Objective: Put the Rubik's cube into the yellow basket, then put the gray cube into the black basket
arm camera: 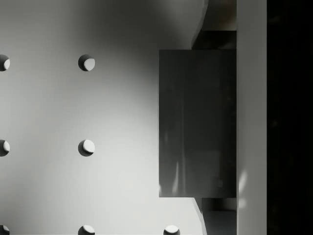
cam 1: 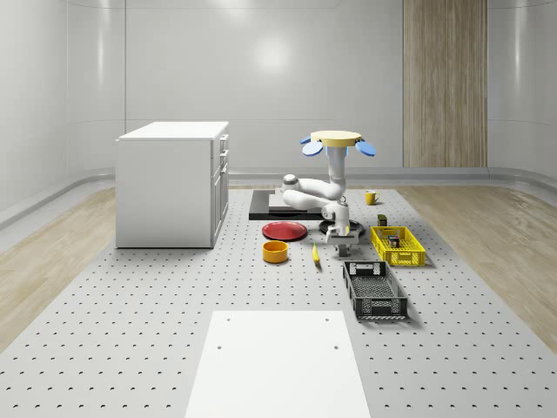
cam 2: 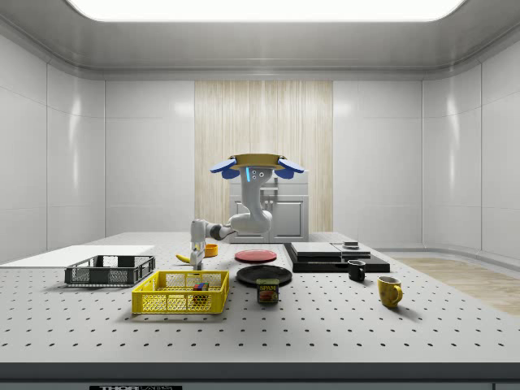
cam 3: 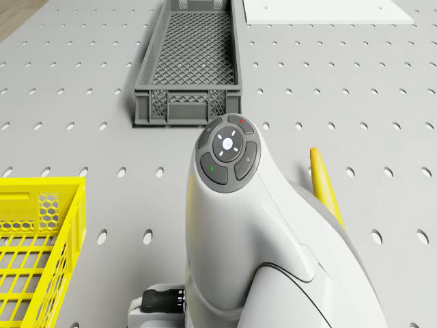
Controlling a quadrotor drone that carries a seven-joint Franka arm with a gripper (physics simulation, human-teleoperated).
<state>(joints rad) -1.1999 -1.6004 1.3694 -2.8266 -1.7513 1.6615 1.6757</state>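
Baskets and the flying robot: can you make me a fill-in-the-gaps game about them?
1. The Rubik's cube lies inside the ____ basket.
2. The drone hovers above the table, and its hand hangs low by the ____ cube.
3. The long yellow fruit lying on the table is a ____.

Missing words: yellow; gray; banana.

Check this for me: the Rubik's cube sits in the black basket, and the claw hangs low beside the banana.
Wrong basket. The side view shows the multicoloured Rubik's cube inside the yellow mesh basket, not the black mesh basket. The rest holds: the drone hovers over the perforated table and its claw hangs low beside the yellow banana.
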